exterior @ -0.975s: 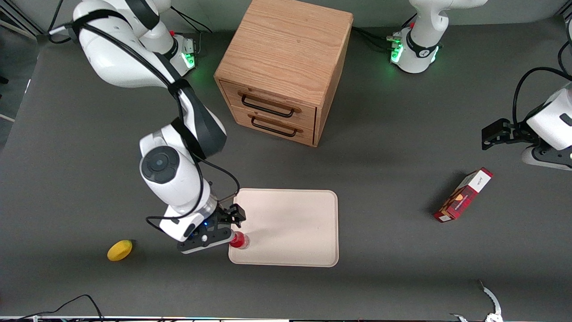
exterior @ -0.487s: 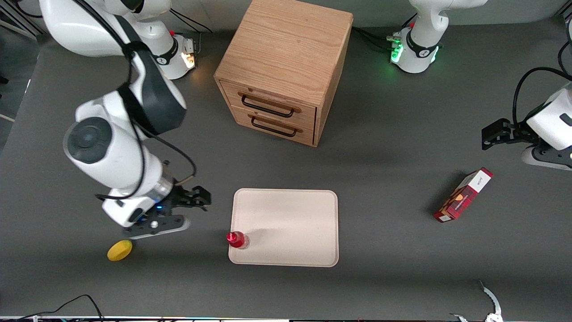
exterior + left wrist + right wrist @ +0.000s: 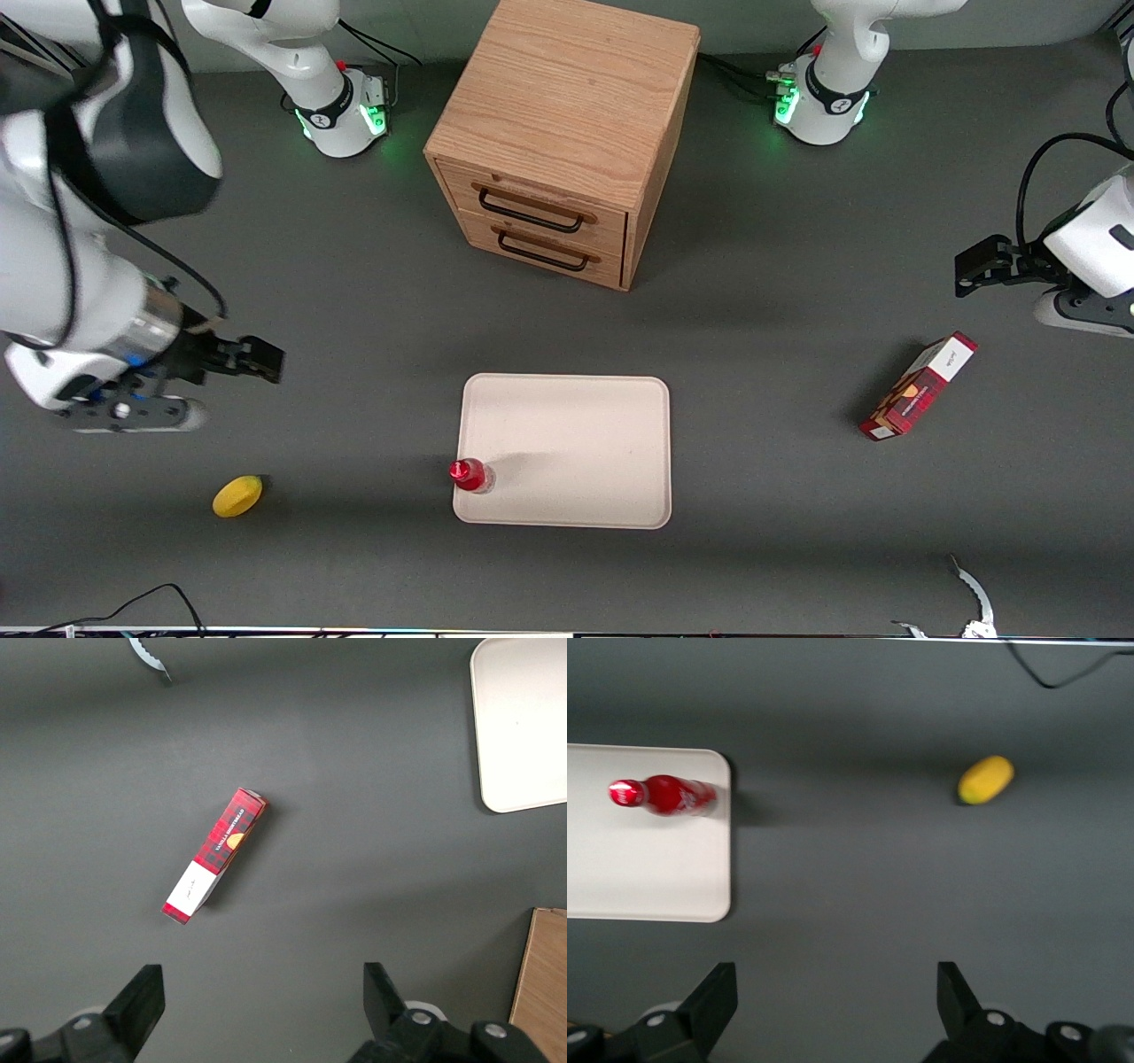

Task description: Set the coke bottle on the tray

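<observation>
The coke bottle [image 3: 468,475], small and red with a red cap, stands upright on the cream tray [image 3: 567,443], at the tray's corner nearest the front camera and toward the working arm's end. The right wrist view shows the coke bottle [image 3: 664,796] just inside the tray [image 3: 647,868] rim. My gripper [image 3: 197,415] hangs above bare table well away from the tray, toward the working arm's end. It is open, the gripper [image 3: 837,992] fingers spread wide with nothing between them.
A yellow lemon [image 3: 237,495] lies on the table nearer the front camera than the gripper. A wooden two-drawer cabinet [image 3: 558,142] stands farther back. A red carton [image 3: 918,386] lies toward the parked arm's end.
The gripper let go of the bottle on the tray's corner, then rose and pulled away toward the working arm's end. The bottle stays upright where it was set.
</observation>
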Available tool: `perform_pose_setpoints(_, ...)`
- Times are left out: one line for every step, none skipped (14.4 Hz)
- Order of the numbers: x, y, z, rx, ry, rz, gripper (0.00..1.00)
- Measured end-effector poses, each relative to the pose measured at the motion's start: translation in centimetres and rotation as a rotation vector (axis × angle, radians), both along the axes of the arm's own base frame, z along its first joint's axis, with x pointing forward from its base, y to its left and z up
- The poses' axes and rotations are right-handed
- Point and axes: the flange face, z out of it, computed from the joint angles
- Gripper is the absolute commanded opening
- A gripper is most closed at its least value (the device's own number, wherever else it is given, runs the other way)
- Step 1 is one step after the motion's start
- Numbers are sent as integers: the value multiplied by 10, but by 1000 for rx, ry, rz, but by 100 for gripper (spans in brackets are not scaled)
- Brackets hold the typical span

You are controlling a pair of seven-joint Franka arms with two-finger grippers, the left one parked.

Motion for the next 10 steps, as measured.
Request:
perform_pose_setpoints(-7,-16,16,4,-5,-11,100)
perform_pose_setpoints(-15,-27,29,12,-1,-20,99)
perform_pose_setpoints(-24,-35,40,18,6,-29,99)
perform_pose_setpoints(-31,-38,49,18,8,-35,97)
perform_pose_setpoints(-37,-40,56,16,7,-37,97)
perform_pose_setpoints(-42,-40,61,12,14,-34,97)
perform_pose_setpoints(-48,-40,64,7,27,-25,97)
perform_pose_setpoints(-54,-42,68,3,37,-15,96)
perform_pose_setpoints(-58,-43,70,3,37,-10,100)
perform_pose_setpoints(-61,-45,72,5,37,-10,100)
